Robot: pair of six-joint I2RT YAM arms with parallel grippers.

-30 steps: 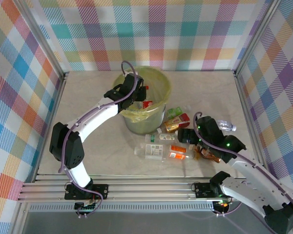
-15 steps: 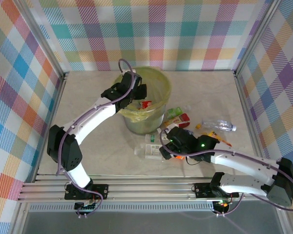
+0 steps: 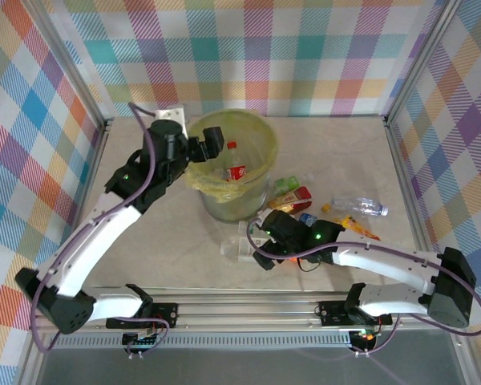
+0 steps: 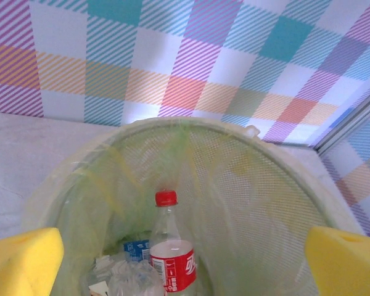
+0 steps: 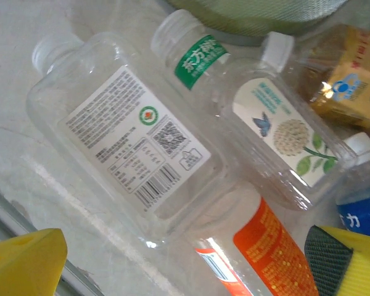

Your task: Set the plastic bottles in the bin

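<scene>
Bottles (image 3: 293,196) crowd the tabletop (image 3: 184,249) beside the bin (image 3: 270,144).
We see the left gripper (image 3: 211,144) spread wide, empty, above the bin; the right gripper (image 3: 260,241) likewise, over a clear bottle (image 5: 129,154).

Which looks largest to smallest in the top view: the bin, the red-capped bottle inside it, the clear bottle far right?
1. Bin.
2-3. Clear bottle and red-capped bottle: unsure, since the red-capped one stands upright, foreshortened from above.
</scene>
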